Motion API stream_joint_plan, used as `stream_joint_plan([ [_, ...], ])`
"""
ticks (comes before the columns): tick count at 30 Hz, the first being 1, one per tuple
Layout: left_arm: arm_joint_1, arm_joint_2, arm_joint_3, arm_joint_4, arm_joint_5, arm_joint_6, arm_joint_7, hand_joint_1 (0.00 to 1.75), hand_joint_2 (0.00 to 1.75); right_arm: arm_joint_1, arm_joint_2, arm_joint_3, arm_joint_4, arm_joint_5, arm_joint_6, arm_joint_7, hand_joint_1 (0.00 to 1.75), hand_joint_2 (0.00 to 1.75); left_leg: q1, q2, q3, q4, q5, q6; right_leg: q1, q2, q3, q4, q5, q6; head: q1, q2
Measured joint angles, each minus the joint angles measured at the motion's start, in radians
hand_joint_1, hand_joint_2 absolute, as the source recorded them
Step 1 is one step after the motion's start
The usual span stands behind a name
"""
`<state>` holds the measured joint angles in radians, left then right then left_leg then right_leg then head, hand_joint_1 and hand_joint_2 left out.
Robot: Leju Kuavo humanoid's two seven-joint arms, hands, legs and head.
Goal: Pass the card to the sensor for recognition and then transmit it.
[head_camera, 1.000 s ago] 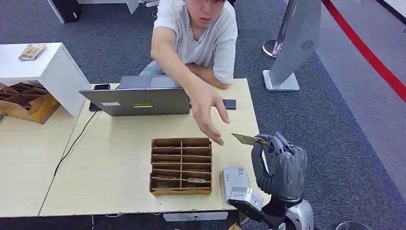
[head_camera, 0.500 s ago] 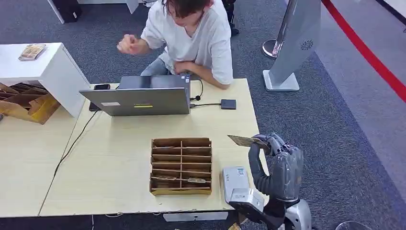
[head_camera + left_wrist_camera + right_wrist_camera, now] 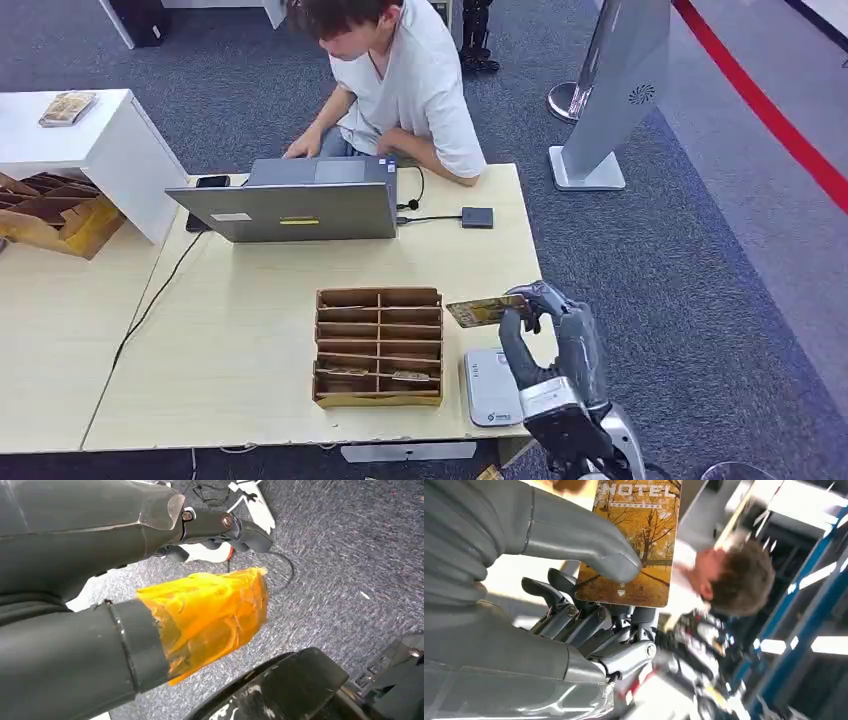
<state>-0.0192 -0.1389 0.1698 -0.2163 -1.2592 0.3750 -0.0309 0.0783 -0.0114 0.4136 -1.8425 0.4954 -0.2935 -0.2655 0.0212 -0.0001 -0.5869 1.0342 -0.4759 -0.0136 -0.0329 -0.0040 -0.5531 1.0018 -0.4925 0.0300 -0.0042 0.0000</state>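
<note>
Pinching the hotel key card [image 3: 486, 311] between thumb and fingers, the right hand [image 3: 553, 335] held it above the white card reader [image 3: 489, 386] at the table's [image 3: 250, 330] front edge. Recognition and hand-over apparently remained. The left hand was open.

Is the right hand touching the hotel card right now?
Touching: the right wrist view shows the right hand pinching the card, thumb on its face.

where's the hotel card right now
In the head view the hotel card is pinched in the right hand, above the table's near right part, just over the white card sensor and right of the cardboard organizer.
</note>
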Motion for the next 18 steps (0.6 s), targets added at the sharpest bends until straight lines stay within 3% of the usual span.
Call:
stream_joint_plan([
  [8, 0.000, 0.001, 0.000, 0.000, -0.006, 0.000, -0.005, 0.00, 0.00, 0.011, 0.012, -0.068, 0.063, -0.270, 0.205, -0.015, 1.75, 1.75, 0.000, 0.000, 0.000, 0.000, 0.000, 0.000, 0.000, 0.000, 0.000, 0.000, 0.000, 0.000, 0.000, 0.000],
  [16, 0.000, 0.005, 0.001, 0.000, -0.011, -0.002, -0.007, 0.00, 0.00, 0.013, 0.018, -0.118, 0.140, -0.429, 0.322, -0.011, 1.75, 1.75, 0.000, 0.000, 0.000, 0.000, 0.000, 0.000, 0.000, 0.000, 0.000, 0.000, 0.000, 0.000, 0.000, 0.000],
  [18, -0.001, 0.006, 0.003, 0.000, 0.008, -0.031, -0.010, 0.00, 0.00, 0.013, 0.018, -0.127, 0.159, -0.461, 0.345, -0.011, 1.75, 1.75, 0.000, 0.000, 0.000, 0.000, 0.000, 0.000, 0.000, 0.000, 0.000, 0.000, 0.000, 0.000, 0.000, 0.000],
])
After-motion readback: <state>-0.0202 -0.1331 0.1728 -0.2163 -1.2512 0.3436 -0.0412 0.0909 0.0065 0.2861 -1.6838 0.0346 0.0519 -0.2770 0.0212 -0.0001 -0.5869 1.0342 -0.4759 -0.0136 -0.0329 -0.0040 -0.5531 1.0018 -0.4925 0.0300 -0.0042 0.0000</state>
